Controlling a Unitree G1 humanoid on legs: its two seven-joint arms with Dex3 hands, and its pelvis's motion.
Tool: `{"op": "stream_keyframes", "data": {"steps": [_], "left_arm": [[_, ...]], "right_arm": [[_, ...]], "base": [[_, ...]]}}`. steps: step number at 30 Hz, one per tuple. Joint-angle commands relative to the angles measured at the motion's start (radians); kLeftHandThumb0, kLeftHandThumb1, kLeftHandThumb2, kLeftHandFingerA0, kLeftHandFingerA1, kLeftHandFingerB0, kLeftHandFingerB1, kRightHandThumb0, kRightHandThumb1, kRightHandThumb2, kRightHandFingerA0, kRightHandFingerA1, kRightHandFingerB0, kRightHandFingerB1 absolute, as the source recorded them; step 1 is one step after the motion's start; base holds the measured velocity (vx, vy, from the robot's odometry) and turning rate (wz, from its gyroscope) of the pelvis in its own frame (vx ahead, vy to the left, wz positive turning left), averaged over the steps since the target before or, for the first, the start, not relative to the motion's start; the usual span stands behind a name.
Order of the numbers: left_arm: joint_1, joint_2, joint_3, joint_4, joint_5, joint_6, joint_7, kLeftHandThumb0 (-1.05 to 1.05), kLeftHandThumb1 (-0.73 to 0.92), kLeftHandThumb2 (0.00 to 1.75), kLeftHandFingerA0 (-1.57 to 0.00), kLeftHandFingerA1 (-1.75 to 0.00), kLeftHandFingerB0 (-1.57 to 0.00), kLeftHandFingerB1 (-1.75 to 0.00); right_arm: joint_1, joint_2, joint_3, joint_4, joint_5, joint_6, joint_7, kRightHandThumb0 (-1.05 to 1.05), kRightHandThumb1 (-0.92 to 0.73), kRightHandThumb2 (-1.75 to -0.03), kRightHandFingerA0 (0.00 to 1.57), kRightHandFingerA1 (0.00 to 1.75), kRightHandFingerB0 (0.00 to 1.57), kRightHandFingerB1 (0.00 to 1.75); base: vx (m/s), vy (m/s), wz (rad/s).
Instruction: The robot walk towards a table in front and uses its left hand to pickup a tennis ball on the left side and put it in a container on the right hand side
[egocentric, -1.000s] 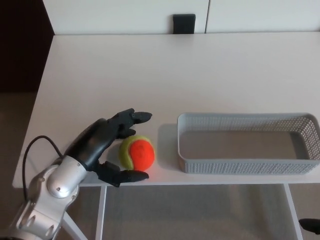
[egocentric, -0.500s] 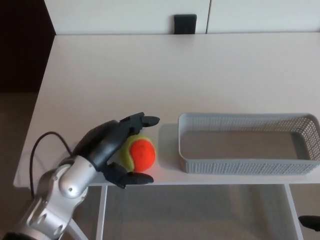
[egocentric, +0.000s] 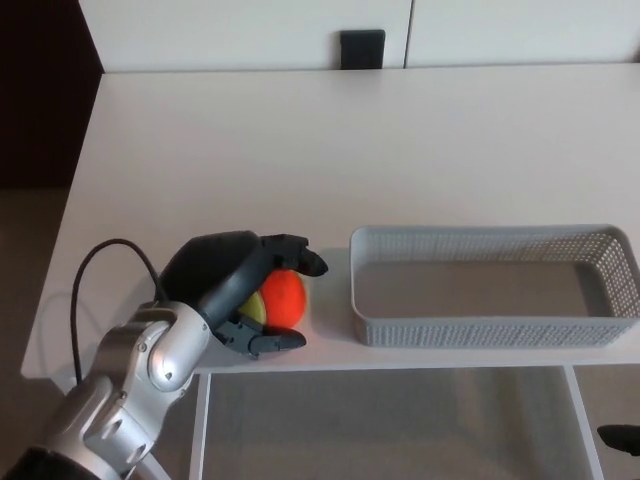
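An orange and yellow-green tennis ball (egocentric: 279, 300) lies near the front edge of the white table (egocentric: 330, 150), left of a grey mesh container (egocentric: 490, 330). My left hand (egocentric: 235, 290) wraps over the ball from the left. Its fingers (egocentric: 295, 255) curl across the top and the thumb (egocentric: 268, 342) sits under the front side. The hand covers the ball's left half. The ball still looks to be resting on the table. Of my right hand only a dark fingertip shows, at the lower right edge.
The grey container is long, empty and sits at the front right of the table. A black object (egocentric: 361, 48) stands against the white wall behind the table. A dark cable (egocentric: 105, 275) loops off my left forearm.
My left hand moved right and closed over the ball; fingers that stood spread around it now curl onto it. The ball has barely shifted.
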Motion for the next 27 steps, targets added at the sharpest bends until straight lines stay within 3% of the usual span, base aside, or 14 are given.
{"op": "stream_keyframes", "data": {"steps": [1,20,23,24,27], "left_arm": [[0.052,0.003,0.004,0.019,0.017,0.059,-0.012,-0.5,0.59,0.58,-0.97,-0.93,-1.02,-0.52],[0.075,-0.032,0.153,-0.255,-0.073,0.107,-0.069,-0.46,0.51,0.57,-1.1,-0.92,-1.11,-0.56],[0.06,-0.031,0.194,-0.328,-0.1,0.072,-0.061,-0.41,0.52,0.56,-1.15,-0.89,-1.13,-0.53],[0.042,-0.039,0.211,-0.372,-0.113,0.089,-0.075,-0.39,0.55,0.58,-1.27,-0.75,-1.14,-0.54],[0.014,-0.052,0.239,-0.44,-0.133,0.118,-0.098,-0.39,0.55,0.58,-1.27,-0.75,-1.14,-0.54]], "right_arm": [[-0.007,-0.021,0.001,0.01,0.002,-0.014,0.013,-0.17,-0.52,-0.53,0.54,0.63,0.47,0.56],[-0.032,-0.04,0.012,0.007,-0.001,0.02,0.03,-0.17,-0.52,-0.54,0.54,0.62,0.51,0.56],[-0.038,-0.041,0.014,0.02,-0.002,0.014,0.027,-0.18,-0.52,-0.54,0.56,0.62,0.52,0.56],[-0.041,-0.042,0.014,0.025,0.0,0.016,0.03,-0.17,-0.52,-0.54,0.55,0.61,0.52,0.56],[-0.046,-0.043,0.015,0.032,0.003,0.02,0.034,-0.17,-0.52,-0.54,0.55,0.61,0.52,0.56]], "base": [[0.0,0.0,0.0],[0.0,0.0,0.0],[0.0,0.0,0.0],[0.0,0.0,0.0],[0.0,0.0,0.0]]}}
